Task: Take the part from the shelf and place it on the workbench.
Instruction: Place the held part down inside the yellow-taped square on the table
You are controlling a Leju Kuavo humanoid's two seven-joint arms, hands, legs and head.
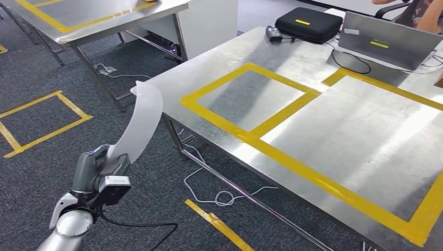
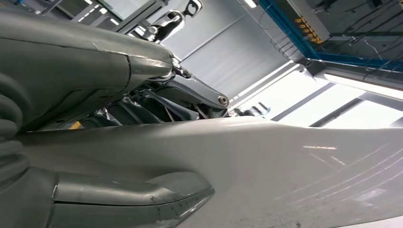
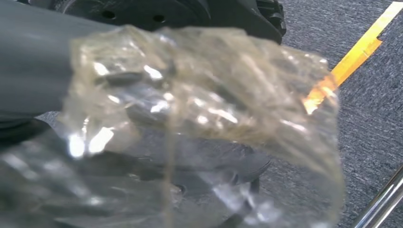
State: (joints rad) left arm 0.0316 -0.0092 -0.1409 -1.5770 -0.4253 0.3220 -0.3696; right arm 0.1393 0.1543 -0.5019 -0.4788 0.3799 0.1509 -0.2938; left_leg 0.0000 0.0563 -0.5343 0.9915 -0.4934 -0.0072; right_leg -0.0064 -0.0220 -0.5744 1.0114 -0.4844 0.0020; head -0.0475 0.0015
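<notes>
The part [image 1: 140, 121], a long curved white strip, stands up from the left hand [image 1: 99, 170], whose fingers are wrapped around its lower end; its top reaches the near corner of the workbench [image 1: 360, 136], beside the edge rather than over it. On the bench lie yellow tape rectangles [image 1: 251, 99], a black case [image 1: 308, 23] and a laptop [image 1: 389, 42]. White cables [image 1: 217, 196] trail on the carpet below. In the right wrist view crumpled clear film [image 3: 199, 118] blurs the right hand, so its fingers cannot be made out.
</notes>
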